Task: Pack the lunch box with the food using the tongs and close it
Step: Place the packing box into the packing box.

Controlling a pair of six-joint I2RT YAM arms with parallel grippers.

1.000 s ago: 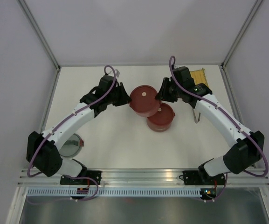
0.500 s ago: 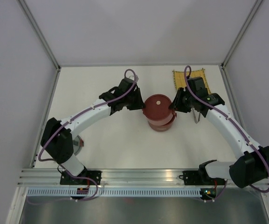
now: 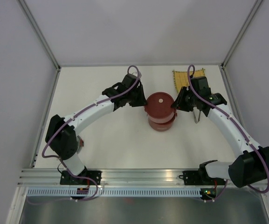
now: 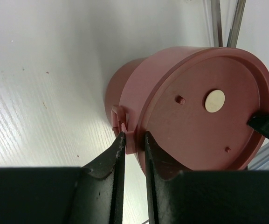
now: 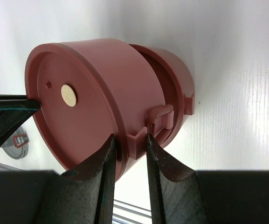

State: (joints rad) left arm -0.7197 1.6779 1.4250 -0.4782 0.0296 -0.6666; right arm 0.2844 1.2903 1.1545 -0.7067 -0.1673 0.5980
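The lunch box is two dark-red bowls. The upper bowl (image 3: 158, 103), its lid (image 4: 209, 112) bearing a pale centre knob, hangs over the lower bowl (image 3: 161, 124), slightly offset with a gap showing on one side. My left gripper (image 4: 134, 136) is shut on the upper bowl's left side tab. My right gripper (image 5: 130, 137) is shut on the opposite side tab. In the top view the left gripper (image 3: 141, 101) and right gripper (image 3: 175, 103) flank the bowl. The tongs (image 3: 197, 116) lie on the table just right of the bowls. The food is hidden.
A yellow woven mat (image 3: 181, 77) lies at the back right, partly under the right arm. A round grey piece with a red clip (image 3: 80, 142) sits by the left arm's elbow. White walls enclose the table on three sides.
Both arms have carried the upper bowl right and forward from beside the lower bowl to directly over it. In the last half second it only shifted slightly.
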